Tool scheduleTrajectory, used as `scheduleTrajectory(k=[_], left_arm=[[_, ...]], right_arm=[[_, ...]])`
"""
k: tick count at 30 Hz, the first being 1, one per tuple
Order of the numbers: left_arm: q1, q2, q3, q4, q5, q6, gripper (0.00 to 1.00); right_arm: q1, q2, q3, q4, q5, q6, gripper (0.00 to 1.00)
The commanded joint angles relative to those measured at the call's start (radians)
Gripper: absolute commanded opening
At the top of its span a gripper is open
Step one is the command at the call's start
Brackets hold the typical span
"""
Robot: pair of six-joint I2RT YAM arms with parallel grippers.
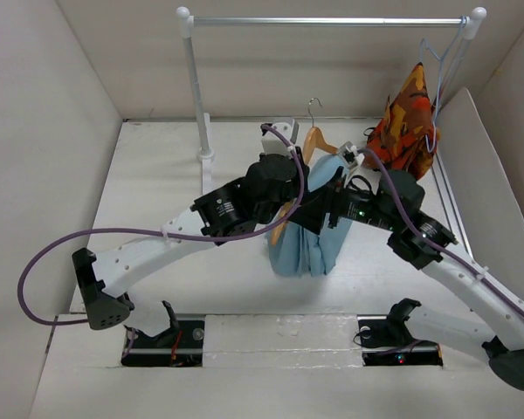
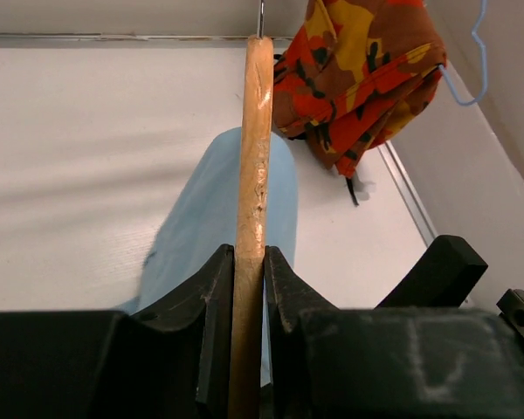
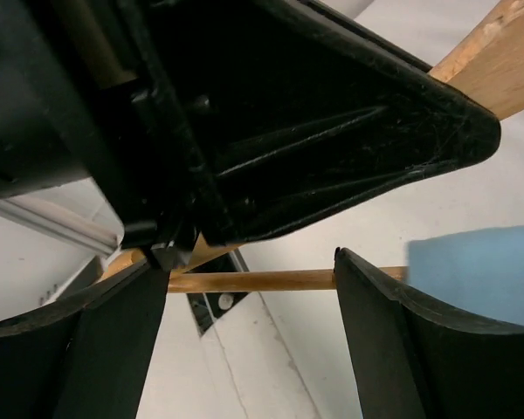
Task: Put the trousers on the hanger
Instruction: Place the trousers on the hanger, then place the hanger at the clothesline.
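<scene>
The tan wooden hanger [image 1: 315,140] is held up above the table's middle with its metal hook toward the back. The light-blue trousers [image 1: 310,246] hang over its lower bar. My left gripper [image 1: 290,194] is shut on one wooden arm of the hanger [image 2: 254,157], with the trousers [image 2: 201,227] below it. My right gripper [image 1: 330,209] is open. In the right wrist view its fingers [image 3: 375,332] are in front of the hanger's thin bottom bar [image 3: 253,280] without touching it. The trousers [image 3: 480,271] sit on the bar just to the right.
A clothes rack [image 1: 332,21] stands at the back, its post [image 1: 196,96] on the left. An orange-red patterned garment [image 1: 406,122] hangs from a thin blue wire hanger [image 1: 441,78] at the rack's right end. It also shows in the left wrist view [image 2: 358,78]. White walls enclose the table.
</scene>
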State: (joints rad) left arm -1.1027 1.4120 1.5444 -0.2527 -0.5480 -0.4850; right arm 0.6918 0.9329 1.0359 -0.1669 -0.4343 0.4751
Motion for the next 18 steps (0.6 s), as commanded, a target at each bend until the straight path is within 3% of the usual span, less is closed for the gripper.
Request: scheduleTrajectory(k=[1, 6, 10, 14, 16, 17, 18], left_arm=[[-0.002, -0.045, 0.017, 0.204, -0.032, -0.009, 0.0], [-0.002, -0.105, -0.136, 0.291, -0.084, -0.082, 0.0], [-0.065, -0.094, -0.19, 0.32, -0.204, -0.09, 0.0], [-0.065, -0.09, -0.199, 0.332, -0.185, -0.122, 0.0], [-0.065, -0.088, -0.193, 0.332, -0.187, -0.112, 0.0], [-0.065, -0.09, -0.188, 0.336, -0.184, -0.106, 0.0], [-0.065, -0.096, -0.188, 0.346, -0.176, -0.101, 0.0]], right_arm=[[0.015, 0.017, -0.014, 0.201, 0.052, 0.106, 0.81], [0.064, 0.027, -0.051, 0.133, 0.109, 0.126, 0.86], [0.098, 0.003, -0.223, 0.439, 0.092, 0.31, 0.86], [0.152, 0.044, -0.14, 0.174, 0.184, 0.243, 0.86], [0.175, 0.046, -0.141, 0.171, 0.227, 0.24, 0.86], [0.19, 0.035, -0.16, 0.225, 0.235, 0.252, 0.83], [0.19, 0.027, -0.178, 0.257, 0.242, 0.267, 0.7]])
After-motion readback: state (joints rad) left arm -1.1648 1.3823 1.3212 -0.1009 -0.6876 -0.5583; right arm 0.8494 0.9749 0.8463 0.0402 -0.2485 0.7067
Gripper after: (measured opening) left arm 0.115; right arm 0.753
